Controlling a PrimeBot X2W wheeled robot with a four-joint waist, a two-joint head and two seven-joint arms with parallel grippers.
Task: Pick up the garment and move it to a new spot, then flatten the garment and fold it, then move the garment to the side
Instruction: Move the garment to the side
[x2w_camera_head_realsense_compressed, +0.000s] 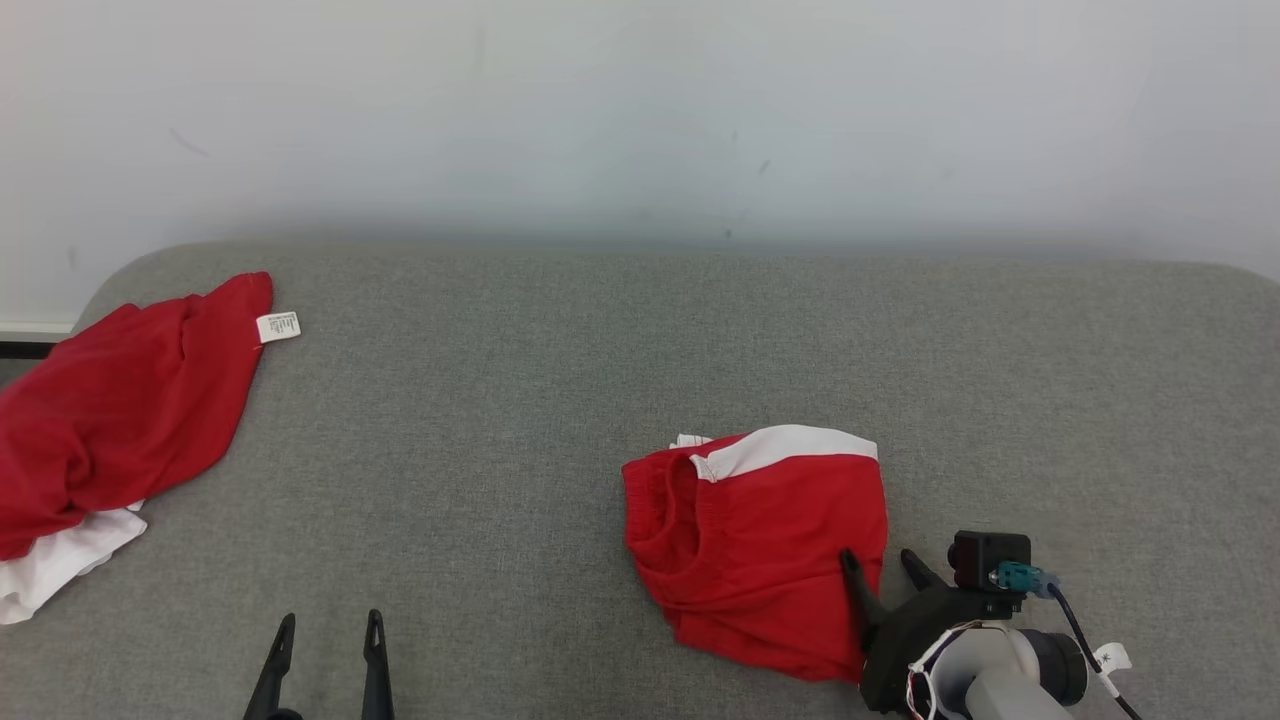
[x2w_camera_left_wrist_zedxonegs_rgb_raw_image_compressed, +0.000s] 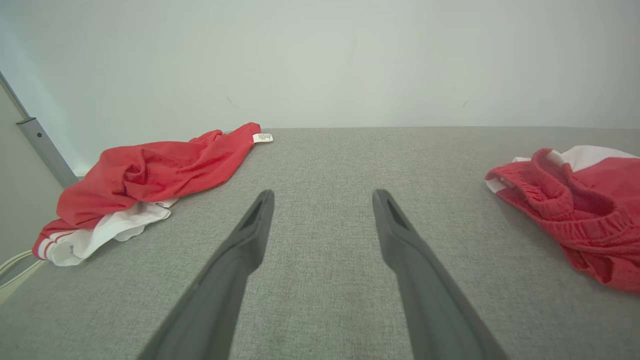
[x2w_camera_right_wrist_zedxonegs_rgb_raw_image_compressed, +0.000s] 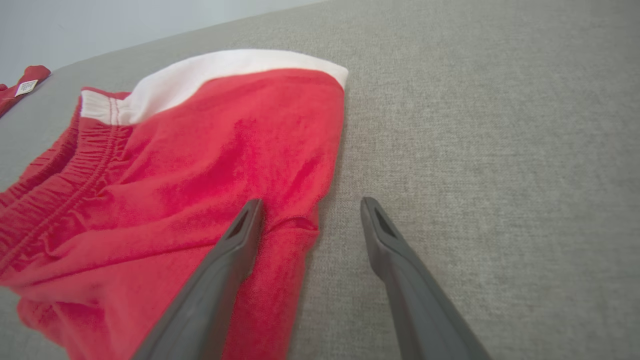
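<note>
Shorts (x2w_camera_head_realsense_compressed: 760, 540) sit well right of the crumpled shirt (x2w_camera_head_realsense_compressed: 120, 410), my right gripper (x2w_camera_head_realsense_compressed: 878, 560) spread open across their edge; soft, light, floppy cloth, so I'd pinch that doubled edge.

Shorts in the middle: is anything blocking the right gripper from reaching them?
Nothing visible is. The open right gripper is at the right edge of the shorts, one finger over the red cloth, the other over the bare grey surface. Another red garment lies far off to the left.
</note>
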